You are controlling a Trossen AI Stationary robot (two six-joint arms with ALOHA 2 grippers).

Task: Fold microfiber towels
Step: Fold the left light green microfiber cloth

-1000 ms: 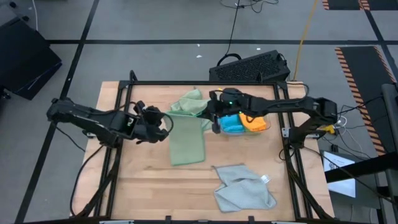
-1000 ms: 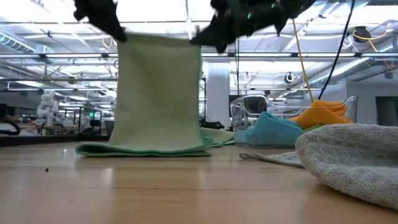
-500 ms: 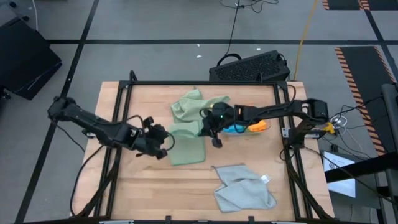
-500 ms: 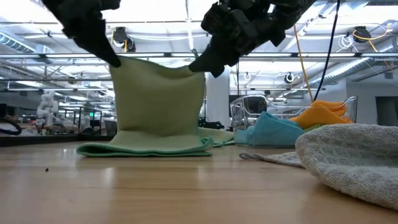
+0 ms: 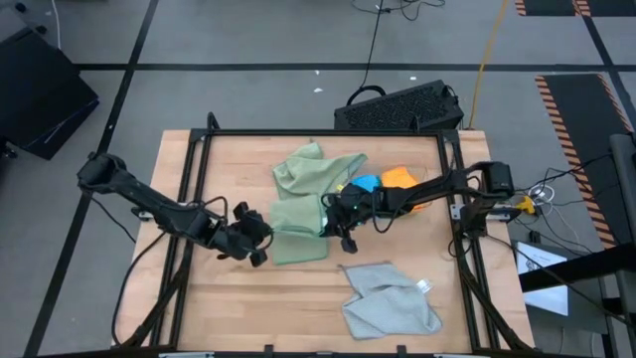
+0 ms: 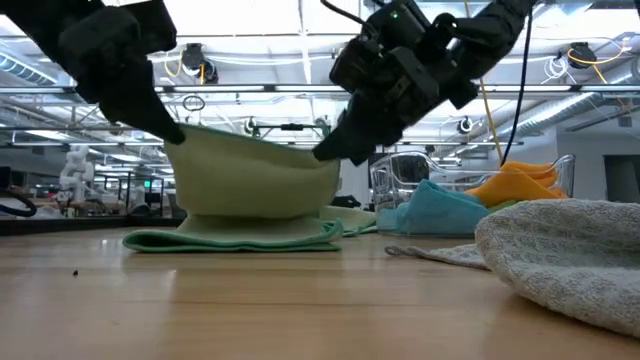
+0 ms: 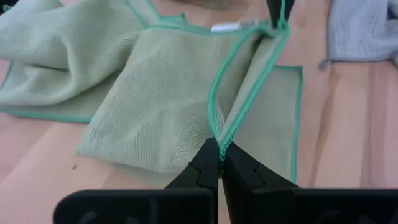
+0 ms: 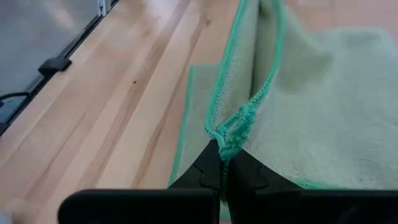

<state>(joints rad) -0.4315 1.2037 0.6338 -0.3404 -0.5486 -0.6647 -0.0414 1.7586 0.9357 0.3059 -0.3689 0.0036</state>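
The fold is midway: left pincer (image 5: pixel 255 242) and right pincer (image 5: pixel 343 225) each clamp a corner of the sage towel (image 5: pixel 298 221) near mid-counter (image 5: pixel 229 288), next to lay that raised edge onto the towel's flat half.

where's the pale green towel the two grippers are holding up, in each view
High view: the pale green towel lies mid-table, between the left gripper and the right gripper.
Low view: left of centre, its top edge sagging between both grippers.
Left wrist view: fills the middle, its corner pinched at the fingertips.
Right wrist view: right half, corner pinched.
Shared landmark: its bright green hem, clearest in the wrist views.
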